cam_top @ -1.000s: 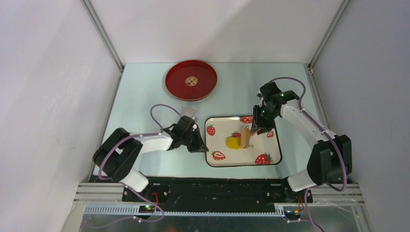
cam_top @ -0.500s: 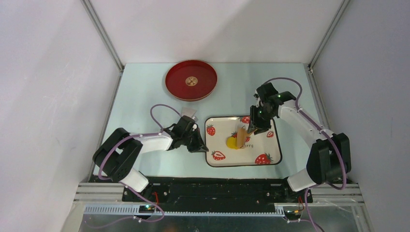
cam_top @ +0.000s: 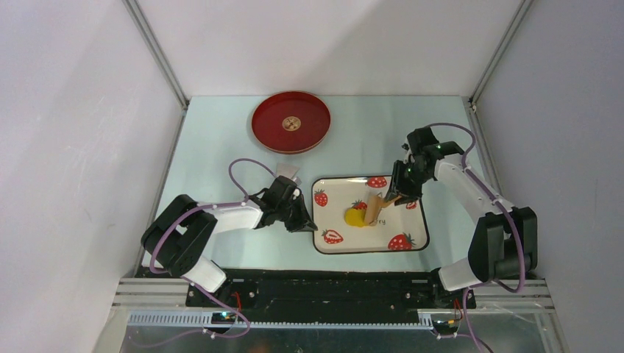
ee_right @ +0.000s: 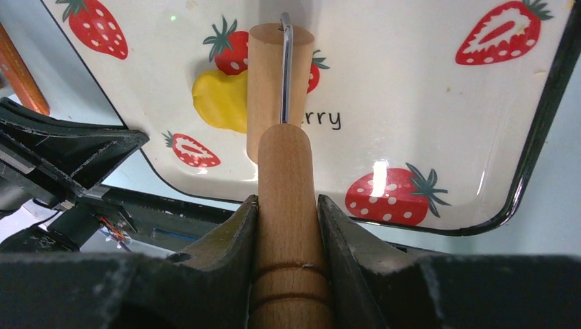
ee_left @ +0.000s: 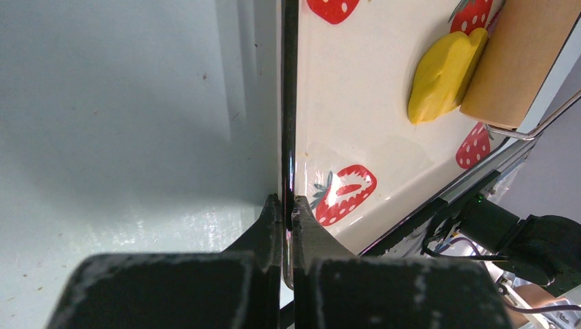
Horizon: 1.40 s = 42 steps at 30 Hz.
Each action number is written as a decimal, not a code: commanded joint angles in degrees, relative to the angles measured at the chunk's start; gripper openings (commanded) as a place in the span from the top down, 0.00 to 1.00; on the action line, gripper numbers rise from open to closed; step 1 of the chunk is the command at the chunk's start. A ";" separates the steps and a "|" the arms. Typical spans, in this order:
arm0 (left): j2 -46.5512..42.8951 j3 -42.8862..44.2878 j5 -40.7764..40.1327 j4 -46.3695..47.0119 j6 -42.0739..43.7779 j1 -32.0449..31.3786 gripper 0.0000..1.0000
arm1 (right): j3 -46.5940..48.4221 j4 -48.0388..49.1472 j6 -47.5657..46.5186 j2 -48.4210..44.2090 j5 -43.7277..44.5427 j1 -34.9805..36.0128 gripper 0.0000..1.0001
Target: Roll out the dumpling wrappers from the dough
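Since half a second ago, right gripper (ee_right: 286, 203) has drawn back rightward, bringing the wooden roller (ee_right: 279, 82) drum to the right edge of the dough (cam_top: 355, 217). Its fingers clamp the roller handle. Dough lies flattened mid-tray, touching the drum. Left gripper (ee_left: 286, 209) pinches the strawberry tray (ee_left: 356, 116) by its left rim.

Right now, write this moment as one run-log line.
left hand: shut on tray rim | right hand: shut on roller handle | roller: against dough on tray
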 commanded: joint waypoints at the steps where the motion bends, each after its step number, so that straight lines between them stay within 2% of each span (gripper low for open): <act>1: 2.49 -1.11 -3.17 -4.81 0.95 -0.77 1.00 | -4.28 -6.64 -2.09 1.56 14.84 -2.08 1.00; 8: 2.47 -1.01 -3.18 -4.87 0.95 -0.70 1.00 | -4.49 -7.25 -2.77 0.44 17.93 -2.52 1.00; 11: 2.45 -1.01 -3.21 -4.82 0.95 -0.72 1.00 | -3.13 -6.63 -4.12 -2.44 16.33 -2.47 1.00; 20: 2.62 -0.90 -3.01 -4.82 0.95 -0.76 1.00 | 5.48 0.81 -8.53 -13.02 0.35 -1.64 1.00; 24: 2.67 -0.93 -3.02 -4.79 0.95 -0.71 1.00 | 6.68 4.40 -12.87 -15.13 -1.54 1.32 1.00; 30: 2.72 -0.93 -2.99 -4.82 0.95 -0.68 1.00 | 11.95 -0.10 -10.06 -8.29 -0.88 5.55 1.00; 35: 2.60 -1.00 -3.01 -4.86 1.00 -0.69 1.00 | 12.78 2.01 -5.68 -4.74 0.11 12.43 1.00; 42: 2.58 -1.02 -2.98 -4.82 1.03 -0.73 1.00 | 12.68 1.77 -2.01 1.84 -0.55 16.47 1.00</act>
